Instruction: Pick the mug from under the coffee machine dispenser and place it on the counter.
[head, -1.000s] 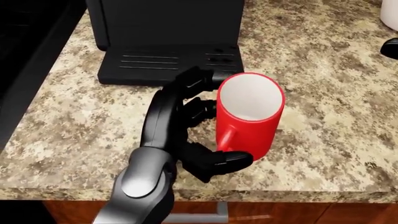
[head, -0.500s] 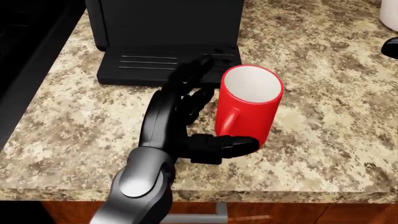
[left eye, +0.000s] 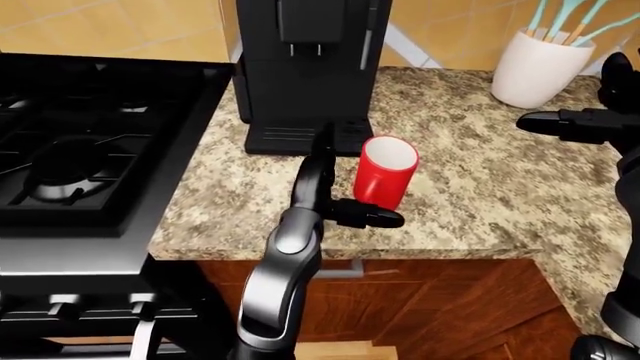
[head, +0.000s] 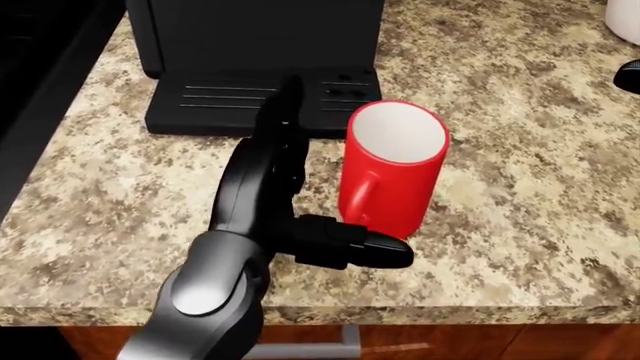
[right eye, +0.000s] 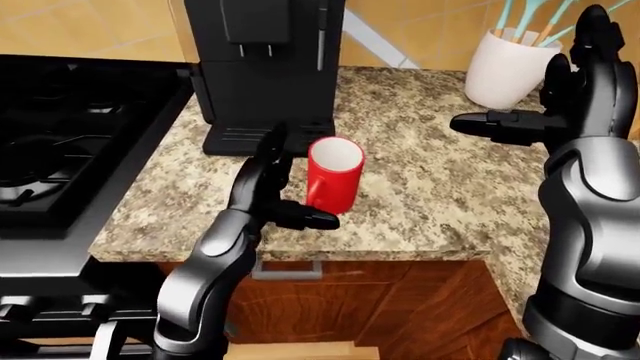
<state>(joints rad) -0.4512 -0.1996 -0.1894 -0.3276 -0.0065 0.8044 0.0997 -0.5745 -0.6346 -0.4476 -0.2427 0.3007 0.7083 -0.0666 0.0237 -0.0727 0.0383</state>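
Note:
The red mug (head: 395, 169) stands upright on the speckled counter (head: 520, 187), its handle turned toward my left hand, just right of the coffee machine's drip tray (head: 260, 101). My left hand (head: 318, 176) is open beside the mug's left side. Its fingers (head: 285, 105) stretch straight toward the tray and its thumb (head: 370, 251) lies on the counter by the mug's base. The black coffee machine (left eye: 305, 67) rises behind, with nothing under its dispenser. My right hand (right eye: 535, 82) is held up open at the right, holding nothing.
A white utensil holder (left eye: 535, 67) stands at the counter's upper right. The black gas stove (left eye: 80, 142) adjoins the counter on the left. The counter's near edge (head: 420, 307) runs just below my left hand, with wooden cabinets underneath.
My left hand's fingers have uncurled from around the mug and now point straight out. The mug has come to stand upright a little higher in the view. The camera shifted slightly.

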